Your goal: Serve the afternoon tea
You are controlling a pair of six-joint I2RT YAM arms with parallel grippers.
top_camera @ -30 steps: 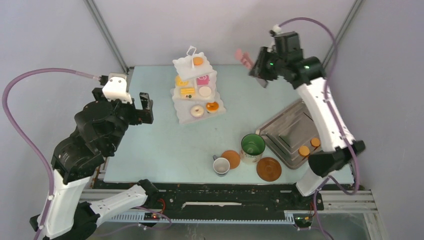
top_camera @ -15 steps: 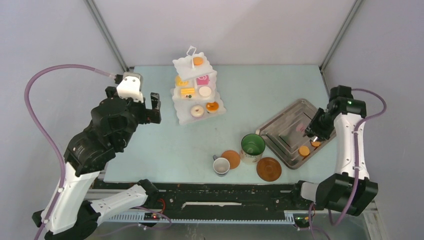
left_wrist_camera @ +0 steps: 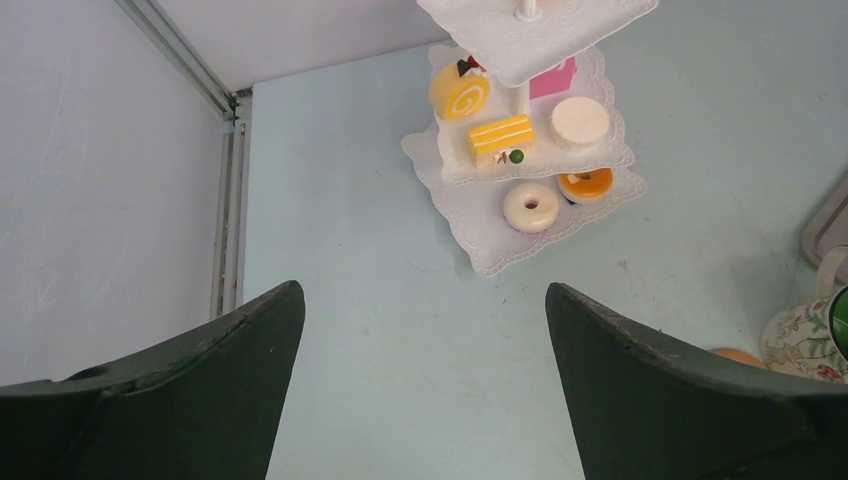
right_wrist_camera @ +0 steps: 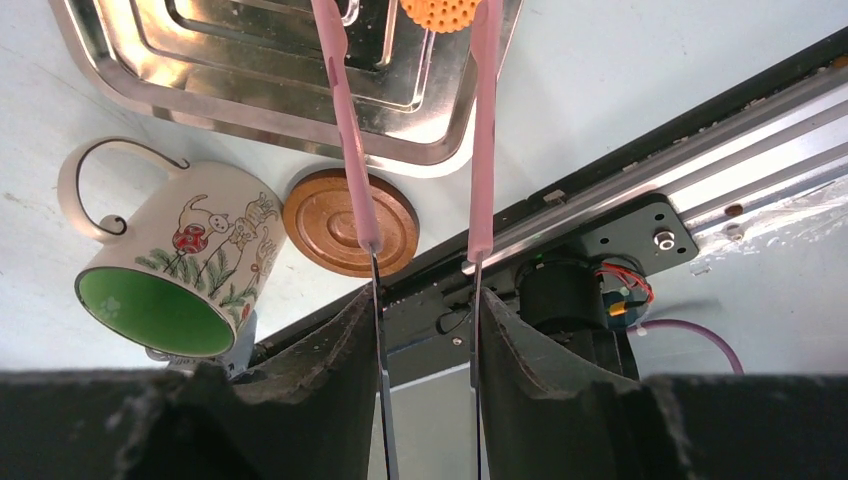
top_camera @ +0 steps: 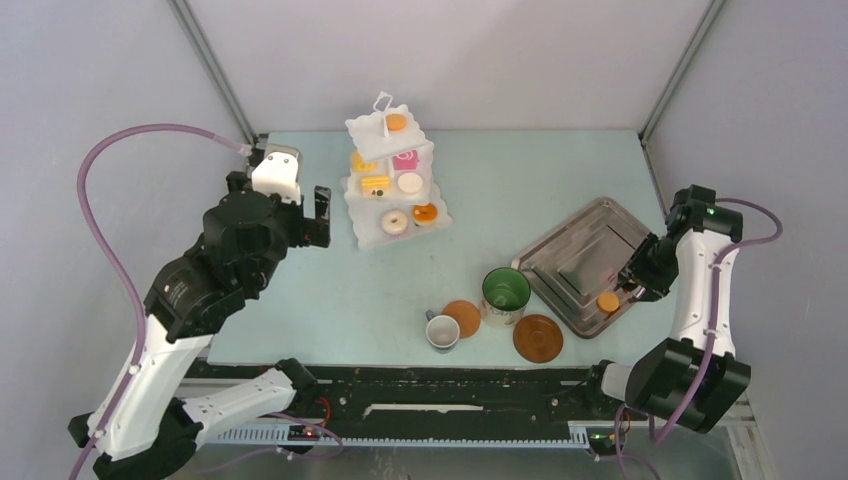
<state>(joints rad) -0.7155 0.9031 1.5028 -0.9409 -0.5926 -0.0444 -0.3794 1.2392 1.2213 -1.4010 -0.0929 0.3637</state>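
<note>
The white three-tier stand (top_camera: pixel 392 185) stands at the back centre with toy pastries on it: an orange round on top, a pink cake, yellow pieces and a white doughnut (left_wrist_camera: pixel 531 206). My left gripper (top_camera: pixel 312 212) is open and empty, left of the stand (left_wrist_camera: pixel 520 240), above bare table (left_wrist_camera: pixel 422 290). My right gripper (top_camera: pixel 640 272) is part open, holding the thin pinkish tongs (right_wrist_camera: pixel 345 110) over the grey tray (top_camera: pixel 575 255). An orange round (right_wrist_camera: pixel 440 12) lies between the tong tips. Another orange round (top_camera: pixel 607 301) lies on the tray.
The green-lined mug (top_camera: pixel 505 290) stands left of the tray and also shows in the right wrist view (right_wrist_camera: pixel 170 275). A white cup (top_camera: pixel 441 332), an orange-brown disc (top_camera: pixel 463 318) and a brown saucer (top_camera: pixel 538 338) sit near the front edge.
My right arm has swung down from the far back with the tongs to the tray's right side. My left arm has moved only a little.
</note>
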